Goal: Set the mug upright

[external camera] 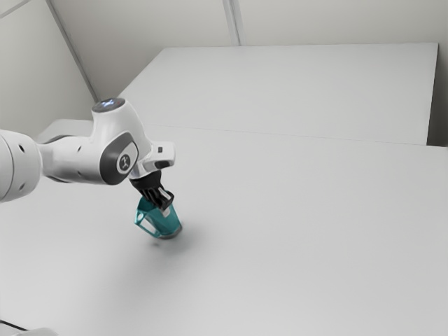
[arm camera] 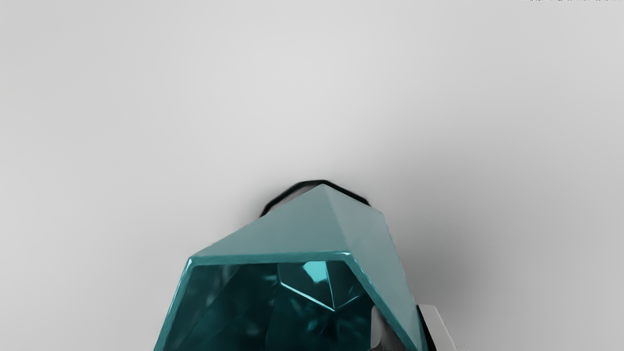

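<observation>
Exterior view, from its left edge. A dark cable (external camera: 12, 325) runs in at the lower corner, ending beside a pale object (external camera: 38, 332) cut off by the bottom edge; identity of the latter cannot be told. Above these, the white arm (external camera: 73, 159) enters from the left edge, its joints marked with dark grey caps, and bends downward at the wrist.

Next, the mug (external camera: 163, 220): teal, faceted, below the wrist. Orientation: tilted, mouth toward the exterior view's upper left, base toward its lower right. The angular handle (external camera: 138, 218) is on the exterior view's left side of the body. Contact between base and table: cannot tell. A soft shadow lies on the table around the base.

The black gripper (external camera: 166, 208) is at the mouth end. State of the pincer: narrow, closed on the mug's wall. Wrist view: one finger (arm camera: 382, 331) is inside the mug, the other finger (arm camera: 438, 324) against the outside, with the wall pinched between. Same view: the faceted rim (arm camera: 268, 257) is nearer the camera, the dark-edged base beyond it.

Onward to the exterior view's right: the light grey table (external camera: 308, 231) extends well past the mug. Behind it stands a pale flat panel (external camera: 287, 91), with an off-white wall (external camera: 336, 21) farther back.
</observation>
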You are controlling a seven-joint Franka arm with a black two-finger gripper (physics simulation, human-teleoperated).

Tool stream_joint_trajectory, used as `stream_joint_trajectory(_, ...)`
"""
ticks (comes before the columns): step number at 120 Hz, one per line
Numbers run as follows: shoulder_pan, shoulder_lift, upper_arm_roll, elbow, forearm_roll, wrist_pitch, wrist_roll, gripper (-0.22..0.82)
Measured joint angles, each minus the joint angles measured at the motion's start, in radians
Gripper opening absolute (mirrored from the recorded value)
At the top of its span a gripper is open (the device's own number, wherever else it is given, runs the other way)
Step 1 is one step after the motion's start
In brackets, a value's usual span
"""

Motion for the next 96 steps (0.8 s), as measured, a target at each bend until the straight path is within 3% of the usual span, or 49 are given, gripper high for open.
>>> stream_joint_trajectory(24, -0.001, 0.005, -0.001, -0.016, -0.004, 0.021, -0.024, -0.12)
stream_joint_trajectory(72, -0.001, -0.012, -0.022, -0.027, -0.017, 0.031, -0.032, 0.38)
stream_joint_trajectory(96, -0.003, -0.075, -0.033, -0.005, -0.017, -0.008, -0.033, 0.52)
